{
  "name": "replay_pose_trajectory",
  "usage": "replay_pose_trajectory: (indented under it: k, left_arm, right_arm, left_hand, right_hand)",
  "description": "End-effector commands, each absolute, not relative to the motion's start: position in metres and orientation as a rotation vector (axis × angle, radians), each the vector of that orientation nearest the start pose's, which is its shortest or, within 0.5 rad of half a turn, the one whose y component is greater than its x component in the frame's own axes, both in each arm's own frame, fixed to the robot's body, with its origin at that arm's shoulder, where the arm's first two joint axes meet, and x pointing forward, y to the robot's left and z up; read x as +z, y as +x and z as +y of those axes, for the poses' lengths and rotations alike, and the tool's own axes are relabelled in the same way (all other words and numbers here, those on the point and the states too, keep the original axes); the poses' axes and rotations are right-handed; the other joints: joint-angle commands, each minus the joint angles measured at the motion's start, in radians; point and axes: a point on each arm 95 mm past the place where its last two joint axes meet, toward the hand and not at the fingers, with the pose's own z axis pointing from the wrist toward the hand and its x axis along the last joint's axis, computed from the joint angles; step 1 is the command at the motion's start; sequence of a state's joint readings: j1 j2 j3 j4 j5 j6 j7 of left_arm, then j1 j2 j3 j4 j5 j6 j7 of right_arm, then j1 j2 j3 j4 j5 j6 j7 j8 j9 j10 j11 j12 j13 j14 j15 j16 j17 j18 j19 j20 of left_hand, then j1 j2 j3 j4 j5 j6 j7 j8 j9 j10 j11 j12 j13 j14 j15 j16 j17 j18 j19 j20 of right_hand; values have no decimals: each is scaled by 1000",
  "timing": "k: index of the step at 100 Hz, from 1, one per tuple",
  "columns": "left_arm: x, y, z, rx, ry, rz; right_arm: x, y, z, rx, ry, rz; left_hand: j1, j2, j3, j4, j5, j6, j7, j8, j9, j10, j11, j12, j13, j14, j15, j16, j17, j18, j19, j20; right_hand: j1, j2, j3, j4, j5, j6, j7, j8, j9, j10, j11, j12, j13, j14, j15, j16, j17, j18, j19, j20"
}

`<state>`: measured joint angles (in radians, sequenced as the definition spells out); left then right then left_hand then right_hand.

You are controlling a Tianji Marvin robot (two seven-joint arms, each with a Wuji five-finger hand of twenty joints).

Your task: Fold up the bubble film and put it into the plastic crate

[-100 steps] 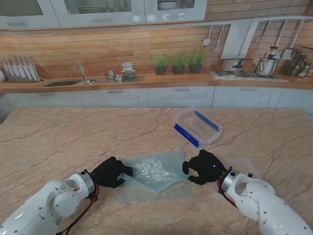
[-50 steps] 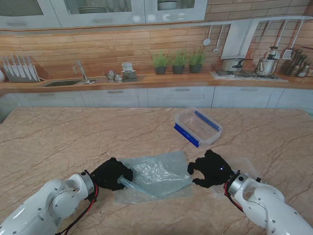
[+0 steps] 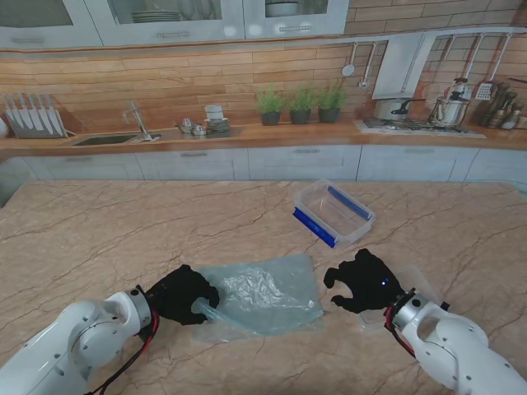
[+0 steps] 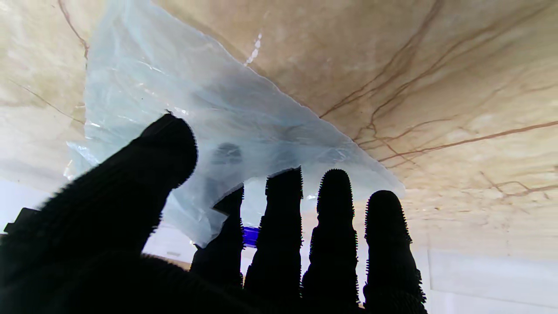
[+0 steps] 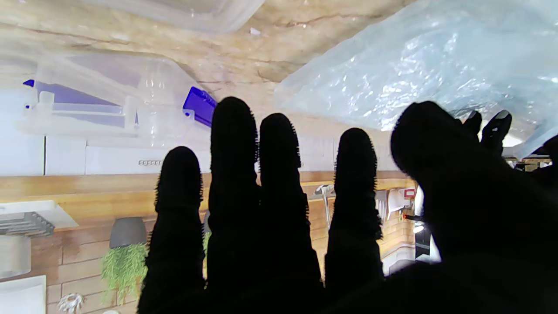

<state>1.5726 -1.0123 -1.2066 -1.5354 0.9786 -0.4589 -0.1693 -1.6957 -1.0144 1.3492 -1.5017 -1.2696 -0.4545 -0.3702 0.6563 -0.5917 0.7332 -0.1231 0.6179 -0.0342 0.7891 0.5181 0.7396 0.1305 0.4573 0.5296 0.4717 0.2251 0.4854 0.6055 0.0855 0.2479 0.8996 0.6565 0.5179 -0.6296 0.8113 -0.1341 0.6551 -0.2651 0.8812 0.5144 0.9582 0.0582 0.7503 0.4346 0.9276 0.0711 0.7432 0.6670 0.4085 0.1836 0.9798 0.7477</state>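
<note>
The bubble film (image 3: 262, 295) lies on the marble table as a pale, crinkled sheet, folded over itself, between my two hands. My left hand (image 3: 183, 294) is part open around its left edge, where a rolled lip sticks out. In the left wrist view the bubble film (image 4: 209, 109) drapes over my index and middle fingertips (image 4: 283, 183), with the thumb on its other side. My right hand (image 3: 362, 281) hovers just right of the film, fingers spread, holding nothing. The plastic crate (image 3: 333, 214), clear with blue clips, stands open farther from me, beyond the right hand; the right wrist view shows the crate (image 5: 109, 100).
A clear plastic lid (image 3: 416, 284) lies flat on the table under and to the right of my right hand. The kitchen counter (image 3: 247, 136) with sink, plants and stove runs along the far wall.
My right hand rose a little and drew away to the right. The film's right side settled flatter. My left hand pulled slightly left and nearer to me, its fingers opening slightly.
</note>
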Motion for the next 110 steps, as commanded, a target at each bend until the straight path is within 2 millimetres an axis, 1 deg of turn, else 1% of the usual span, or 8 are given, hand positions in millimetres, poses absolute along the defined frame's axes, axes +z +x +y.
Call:
replay_pose_trajectory:
  k: [1,26,34,62,78,86,103,110]
  left_arm:
    - [-363,368,5,-1551,-1050,2068]
    - [-362,365,6,-1557,-1098,2077]
    - [-359,364,7,-1554,-1112,2080]
    - [-347,357,16,-1532,-1065,2012]
    - [-343,355,17,-1551,-1008,1869]
    - [-340,356,15,-1581,-988,1789]
    - [-336,363,1,-1683,-992,1655]
    - [-332,367,-6,-1712,-990,1632]
  right_arm:
    - [-351,353,-51,1645,758,1662]
    - [-347,353,-50,1665,767,1614]
    - [-347,353,-49,1676,786,1595]
    - [-342,353,-38,1727,827,1544]
    - [-340,352,-29,1754,849,1529]
    - [-339,351,-22,1749,888,1499]
    - [-335,349,-8,1735,952,1444]
    - [-333,349,-2,1746,997,1423]
  left_hand:
    - [-40,22,25,38,-26,15,-42,16,-42,10,-16,-12,-30,-8,-12,-7,-16,-5,-12,17]
    - [-108,45,-39,31,-96,57,-182,-18,-119,38,-69,-40,-80,-4,-52,-21,-53,-5,-69,11]
    - [-104,54,-51,32,-106,65,-206,-25,-135,45,-80,-45,-97,-1,-65,-26,-62,-13,-104,0]
    - [-61,93,-71,35,-120,76,-238,-32,-141,49,-88,-50,-100,1,-74,-33,-50,-23,-118,2]
    - [59,165,-84,47,-98,84,-233,-29,-105,52,-73,-47,-67,11,-46,-26,-17,0,-60,27]
    - [92,222,-115,51,-89,88,-230,-33,-89,55,-66,-46,-52,16,-28,-23,-3,12,-21,31]
    - [94,257,-146,57,-99,107,-256,-52,-91,76,-70,-50,-29,48,9,-7,11,31,38,40]
    - [86,270,-164,57,-100,106,-261,-58,-91,83,-71,-51,-21,51,23,0,21,32,66,44]
  right_hand:
    - [-31,-15,11,9,-20,-1,18,9,-18,13,-13,0,-11,-9,-4,-2,-5,23,-20,0]
    - [-26,-3,9,5,-24,1,31,-2,-18,17,-11,1,-9,-3,2,0,5,22,-10,5]
    - [-19,3,0,9,-27,11,36,-17,-17,32,-1,4,1,11,30,10,47,-3,64,35]
    - [-8,8,-10,16,-18,33,32,-30,-3,61,45,15,53,39,183,64,125,-25,256,76]
    - [-5,13,-15,19,-16,44,23,-38,7,75,67,22,72,47,233,80,144,-22,300,75]
    - [5,15,-22,24,-15,41,6,-48,9,90,73,23,71,64,248,81,139,-7,320,70]
    - [-5,24,-41,36,-10,54,-26,-56,16,113,78,23,83,86,268,79,145,14,359,64]
    - [-40,44,-45,60,-3,83,-106,-30,12,126,77,20,81,102,283,69,137,26,388,37]
